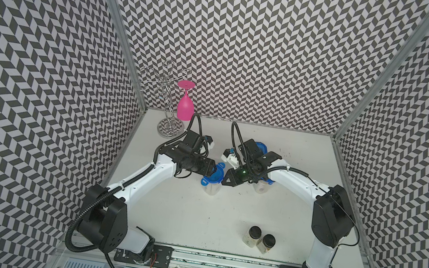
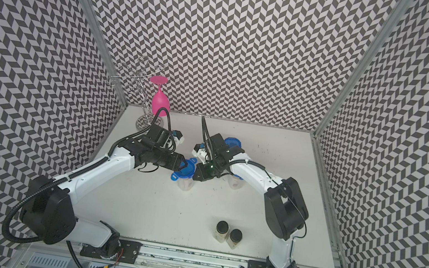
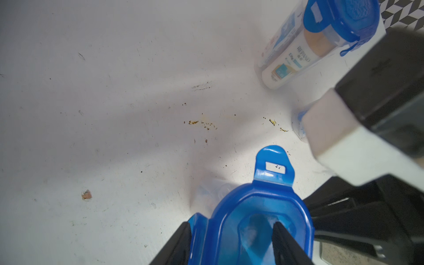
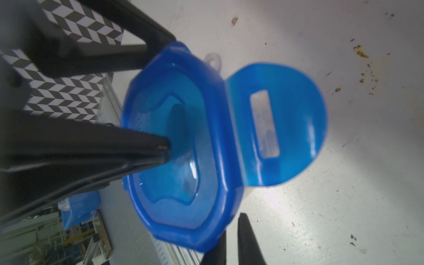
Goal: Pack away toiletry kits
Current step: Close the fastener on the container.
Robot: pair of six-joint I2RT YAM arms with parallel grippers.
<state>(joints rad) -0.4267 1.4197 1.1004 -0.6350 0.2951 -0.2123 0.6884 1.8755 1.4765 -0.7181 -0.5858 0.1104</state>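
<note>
Top views, step: In both top views the left gripper (image 1: pixel 212 170) and right gripper (image 1: pixel 224 181) are converging on the translucent blue four-tab plastic lid (image 1: pixel 215 177), which is sitting on the tall clear plastic tub (image 1: pixel 210 190) mid-counter (image 1: pixel 193 224); latching is probably proceeding.
Left wrist, grip: The left gripper (image 3: pixel 230 226) is standing spread, one finger in the lid's recess, the other outside a side tab; closing squarely should snap it down.
Right wrist, brace: The right gripper (image 4: pixel 231 231), pressed together, is sitting just beside the rim; a rounded slotted tab (image 4: pixel 298 124) is flaring unlatched.
Right wrist, materials: The lid is showing glossy, octagonal and dished; the counter is showing scuffed white.
</note>
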